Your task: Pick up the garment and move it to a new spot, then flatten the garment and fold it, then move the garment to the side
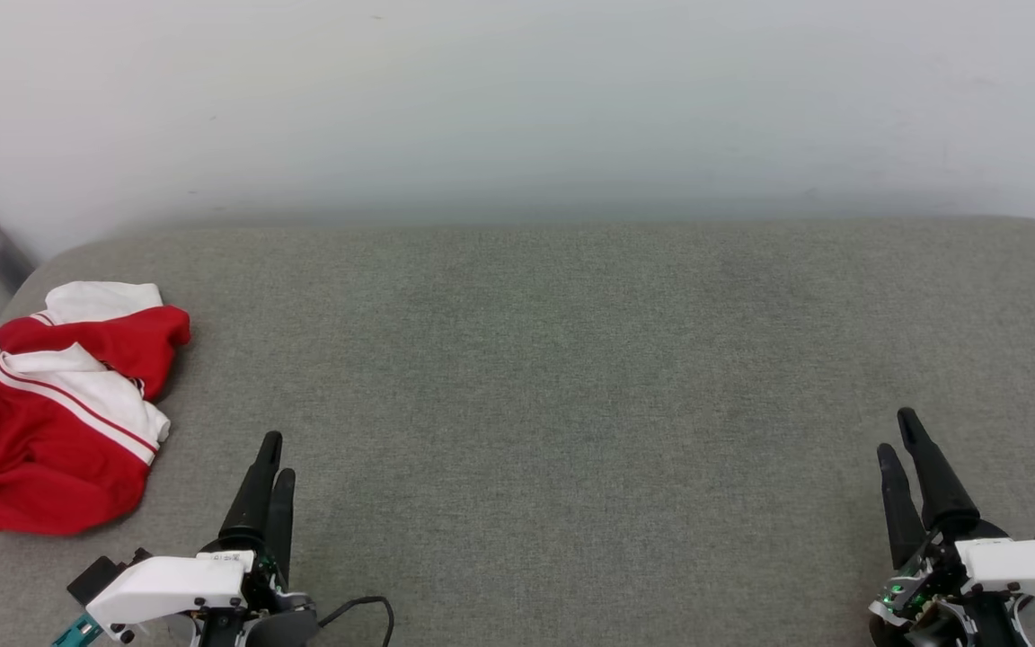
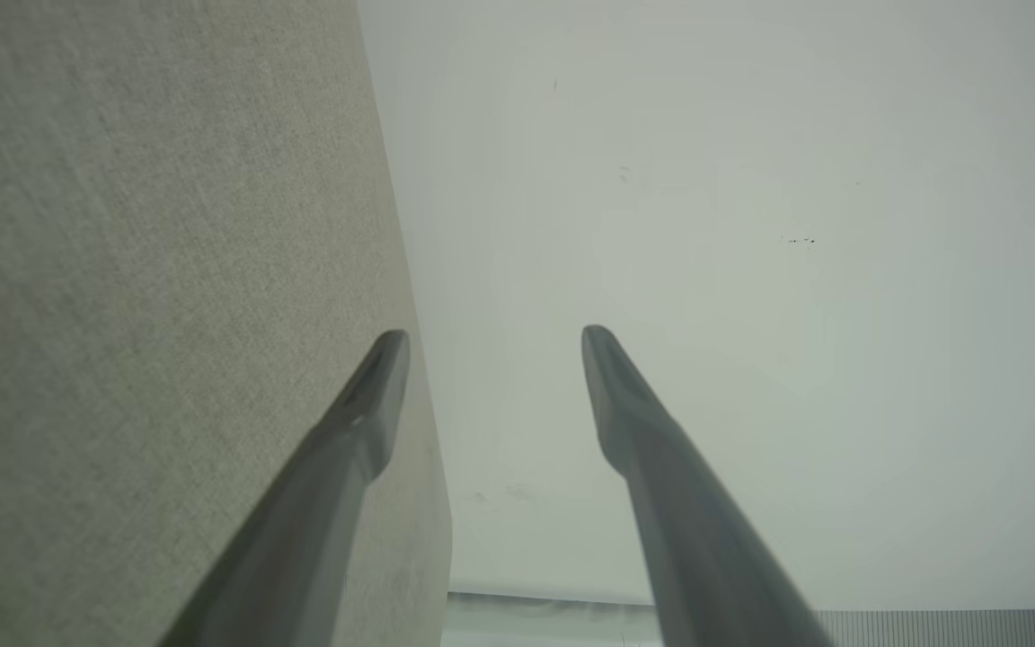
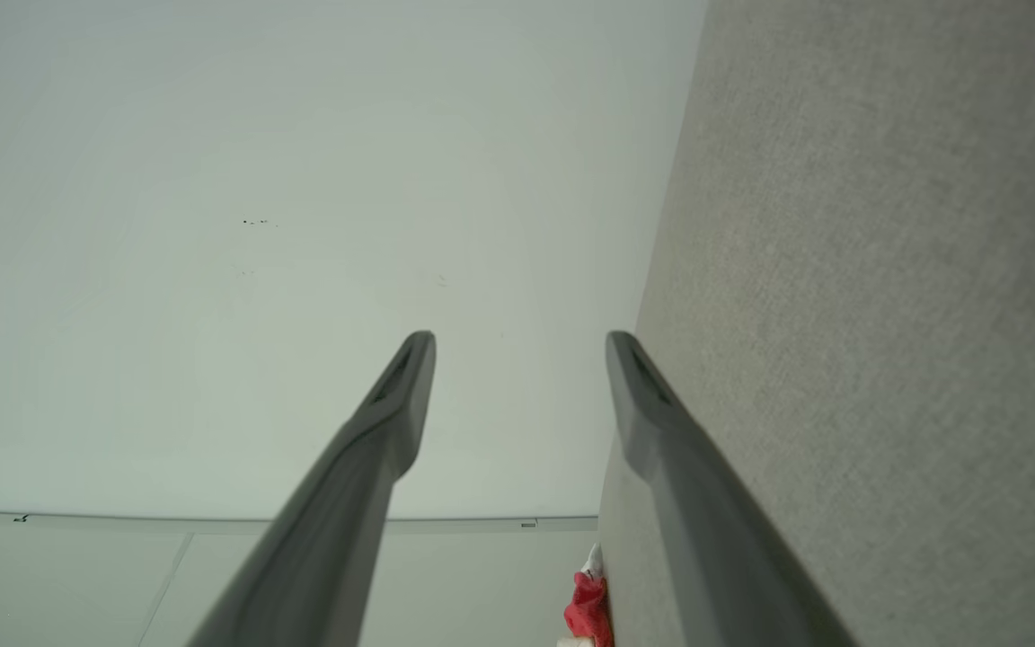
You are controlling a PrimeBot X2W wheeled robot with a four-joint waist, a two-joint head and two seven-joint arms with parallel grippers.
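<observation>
The garment (image 1: 50,422) lay crumpled at the left edge of the grey fabric-covered worktop (image 1: 535,359), closer to the far left corner than the near one. Its red body was bunched, the white striped sleeves were folded across the top, and part of it ran out of the head view on the left. It looked like thin, limp knit: light, not fragile, and likely to sag and trail from any single pinch. It would probably drag rather than slide on the cloth surface. The raised red fold at its right rim and the trimmed sleeve hem beside it seemed the easiest places to take hold. A shoulder or collar seam would spread it better afterwards, but none could be made out in the heap. Just right of the garment's near end, close to the front edge, the left hand (image 1: 278,455) pointed toward the wall (image 1: 517,108). Its fingers stood apart and held nothing, and it was not touching the cloth. The middle of the worktop offered a broad place for laying it out. At the front right corner, well apart from the garment, the right hand (image 1: 897,431) was likewise spread wide and held nothing.
</observation>
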